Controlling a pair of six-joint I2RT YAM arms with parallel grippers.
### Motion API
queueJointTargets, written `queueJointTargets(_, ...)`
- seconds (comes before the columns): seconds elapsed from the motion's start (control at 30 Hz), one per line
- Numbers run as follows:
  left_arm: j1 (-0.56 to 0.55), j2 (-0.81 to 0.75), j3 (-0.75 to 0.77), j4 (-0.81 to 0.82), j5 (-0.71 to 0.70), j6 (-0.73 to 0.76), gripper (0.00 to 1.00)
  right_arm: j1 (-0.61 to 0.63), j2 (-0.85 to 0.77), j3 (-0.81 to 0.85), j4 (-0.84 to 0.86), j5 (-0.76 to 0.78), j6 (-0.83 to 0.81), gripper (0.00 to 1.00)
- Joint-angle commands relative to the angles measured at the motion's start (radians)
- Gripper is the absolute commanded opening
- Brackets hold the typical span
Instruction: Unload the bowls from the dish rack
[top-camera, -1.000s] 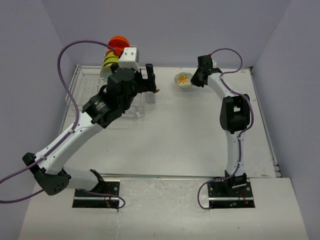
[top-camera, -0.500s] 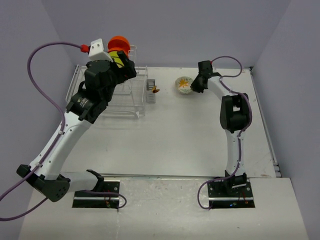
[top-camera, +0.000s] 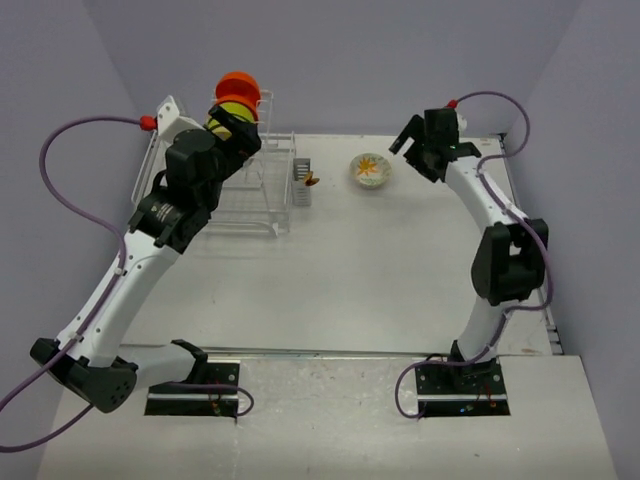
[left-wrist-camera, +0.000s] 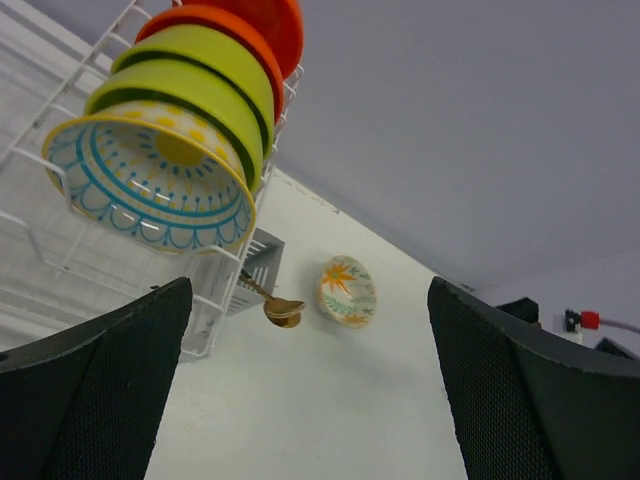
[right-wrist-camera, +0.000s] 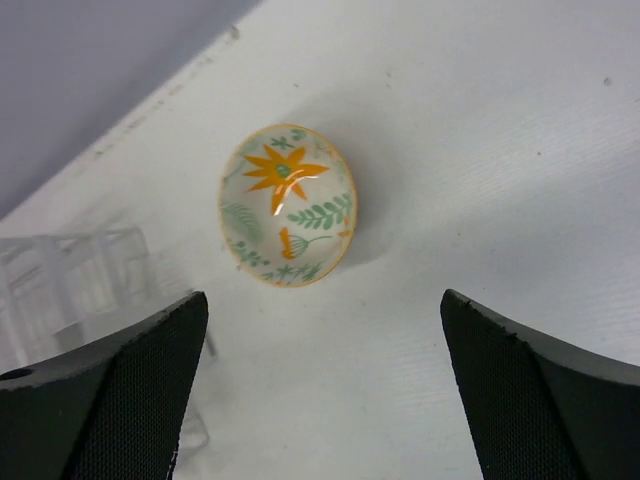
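Note:
The dish rack (top-camera: 262, 195) stands at the table's back left. Its upright tier holds several bowls on edge: a blue-patterned bowl with a yellow rim (left-wrist-camera: 150, 180), two lime-green bowls (left-wrist-camera: 195, 90) and two orange-red bowls (left-wrist-camera: 262, 18). My left gripper (top-camera: 240, 135) is open just in front of the patterned bowl, holding nothing (left-wrist-camera: 310, 400). A white bowl with an orange flower (top-camera: 370, 169) sits upright on the table to the right of the rack. My right gripper (top-camera: 410, 138) hovers open above and to the right of it, apart from it (right-wrist-camera: 320, 400).
A gold spoon (left-wrist-camera: 281, 310) sticks out of the grey cutlery holder (left-wrist-camera: 250, 258) at the rack's right end. The rack's corner (right-wrist-camera: 70, 270) shows left of the flower bowl (right-wrist-camera: 288, 204). The back wall rises close behind the rack and both grippers.
My right gripper has opened, let go of the flower bowl on the table and drawn up and to the right. The left arm has swung left and back to the rack's upright tier.

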Motion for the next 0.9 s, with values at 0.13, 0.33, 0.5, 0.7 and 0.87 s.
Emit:
queueJointTargets(0.13,0.057,-0.012,-0.016,-0.039,0.010,-0.444,0.92,-0.008,-0.386,-0.234,0.074,-0.067,-0.082,0.99)
queueJointTargets(0.33,0.142,0.008,-0.045,0.031,0.050,-0.433,0.74,-0.010,-0.594,-0.415,0.126,-0.225,-0.109,0.98)
queueJointTargets(0.5,0.208,0.059,-0.042,0.048,0.134,-0.434,0.71,-0.009,-0.746,-0.535,0.168,-0.256,-0.105,0.97)
queueJointTargets(0.7,0.256,0.089,-0.058,0.119,0.162,-0.407,0.61,-0.010,-0.843,-0.573,0.173,-0.265,-0.115,0.96)
queueJointTargets(0.87,0.267,0.116,-0.073,0.139,0.168,-0.413,0.47,-0.010,-0.890,-0.596,0.188,-0.293,-0.114,0.96)
